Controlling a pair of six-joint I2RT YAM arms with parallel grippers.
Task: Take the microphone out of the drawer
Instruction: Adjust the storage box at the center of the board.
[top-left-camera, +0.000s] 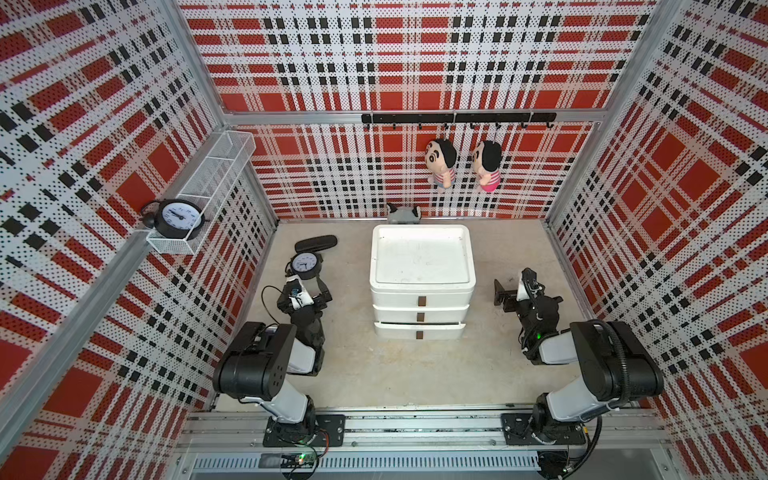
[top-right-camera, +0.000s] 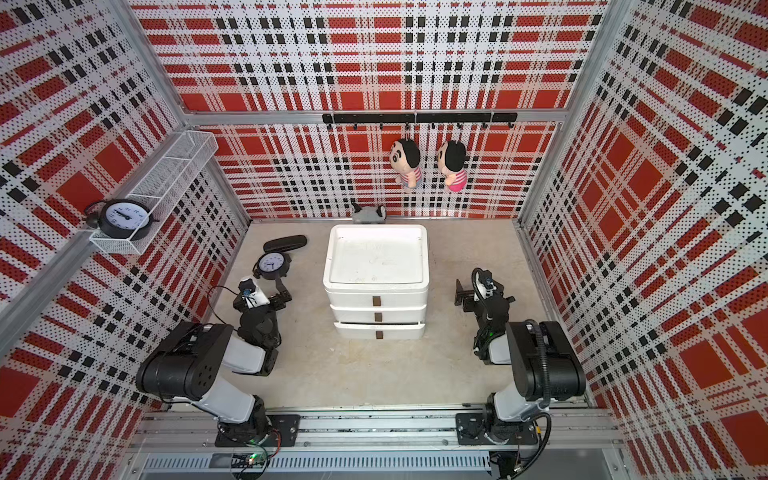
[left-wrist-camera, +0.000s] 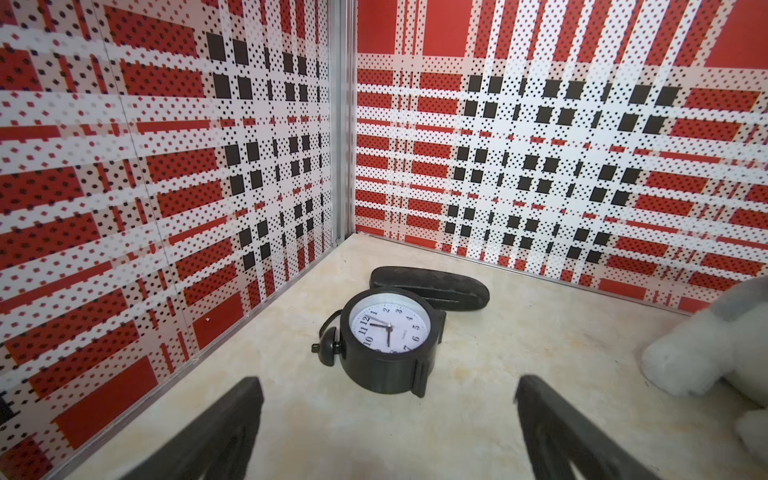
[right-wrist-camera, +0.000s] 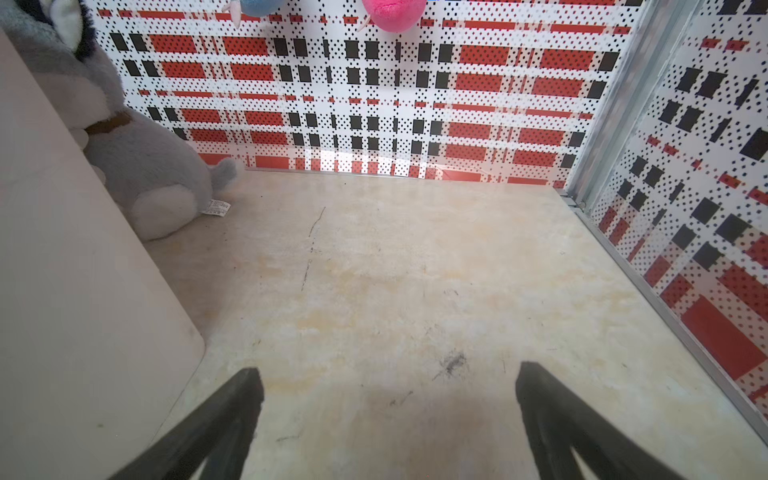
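Observation:
The microphone is hidden. A white three-drawer cabinet (top-left-camera: 422, 291) (top-right-camera: 376, 286) stands mid-table, each drawer front carrying a small brown tab. Its bottom drawer (top-left-camera: 419, 330) (top-right-camera: 379, 331) sticks out slightly, with a dark slit above it; the two others look shut. My left gripper (top-left-camera: 305, 286) (left-wrist-camera: 388, 399) hangs open left of the cabinet, with nothing between its fingers. My right gripper (top-left-camera: 513, 282) (right-wrist-camera: 388, 395) is open too, over bare table right of the cabinet, whose side wall (right-wrist-camera: 62, 291) fills one edge of the right wrist view.
A black alarm clock (top-left-camera: 305, 264) (left-wrist-camera: 388, 345) lies just ahead of the left gripper, with a black oblong case (top-left-camera: 316, 243) (left-wrist-camera: 430, 286) behind it. A grey plush toy (top-left-camera: 403, 214) (right-wrist-camera: 137, 166) sits behind the cabinet. Another clock (top-left-camera: 179, 218) stands on the wire wall shelf (top-left-camera: 216, 174). Two dolls (top-left-camera: 442, 162) hang from hooks.

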